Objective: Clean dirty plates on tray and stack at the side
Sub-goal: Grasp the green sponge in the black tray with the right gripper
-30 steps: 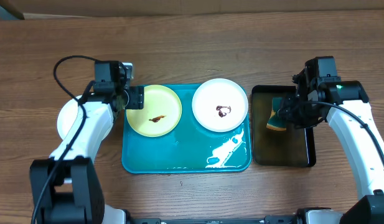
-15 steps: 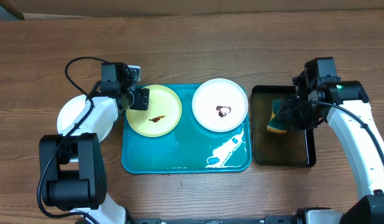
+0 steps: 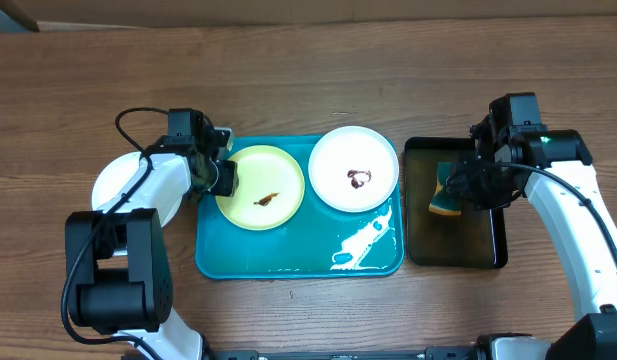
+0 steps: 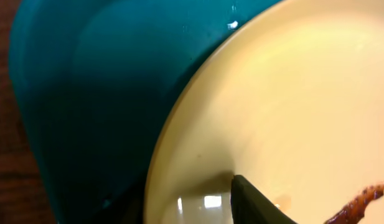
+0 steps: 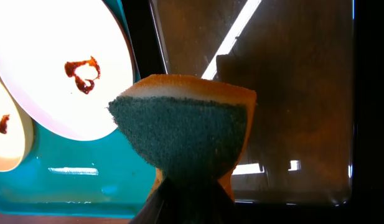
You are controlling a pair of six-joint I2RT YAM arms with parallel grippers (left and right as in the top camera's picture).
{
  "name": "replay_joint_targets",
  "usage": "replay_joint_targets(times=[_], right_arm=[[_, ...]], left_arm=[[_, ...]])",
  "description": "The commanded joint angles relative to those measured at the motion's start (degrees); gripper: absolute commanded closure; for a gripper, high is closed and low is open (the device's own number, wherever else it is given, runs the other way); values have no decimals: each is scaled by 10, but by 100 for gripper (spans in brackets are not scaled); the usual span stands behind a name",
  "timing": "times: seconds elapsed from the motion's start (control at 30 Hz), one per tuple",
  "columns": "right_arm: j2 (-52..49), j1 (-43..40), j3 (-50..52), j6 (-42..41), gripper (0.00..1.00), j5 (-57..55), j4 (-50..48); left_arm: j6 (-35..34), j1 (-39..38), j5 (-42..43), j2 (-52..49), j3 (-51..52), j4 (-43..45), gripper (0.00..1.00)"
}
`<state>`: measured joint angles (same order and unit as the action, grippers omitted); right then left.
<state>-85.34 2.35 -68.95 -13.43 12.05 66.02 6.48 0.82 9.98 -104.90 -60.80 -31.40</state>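
**Left gripper on the yellow plate, right gripper clamped on the sponge**

The left gripper sits at the left rim of the yellow plate. In the left wrist view, 1 dark finger lies on the plate's upper face just inside the rim. The other finger is hidden, and the pinch on the rim is still closing. The plate lies in the left half of the tray, with a brown smear near its centre.

The right gripper is over the black tray and squeezes the sponge at its waist. The sponge's green scouring face is turned to the wrist camera, with the orange layer behind it.

The white plate lies in the tray's right half, just beside the yellow plate, with a brown smear at its centre too. A white streak marks the tray's front right corner. A 2nd white plate rests on the table left of the tray, partly under the left arm.
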Motion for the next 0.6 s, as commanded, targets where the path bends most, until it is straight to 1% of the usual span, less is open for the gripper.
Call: replay_joint_targets(times=[0.0,0.07,0.13,0.17,0.27,0.4,0.57], right_arm=[[5,3,-4,4,84,5,0],[5,3,-4,3,84,4,2],[5,3,-4,3,84,4,3],[5,3,-4,3,84,4,3],[5,3,-4,3,84,4,5],[5,3,-4,3,84,-6,8],[4,3,5,3,85,-57,-11]], left_arm=[[-28,-2,11,-7,-2,-43,66],[-40,-2,11,-7,-2,-65,73],[-44,-2,17,-7,-2,-87,87],[-44,-2,24,-7,-2,-97,90],[-44,-2,36,-7,-2,-125,96],[-57,-2,36,-7,-2,-155,96],[-70,-2,36,-7,-2,-187,96]])
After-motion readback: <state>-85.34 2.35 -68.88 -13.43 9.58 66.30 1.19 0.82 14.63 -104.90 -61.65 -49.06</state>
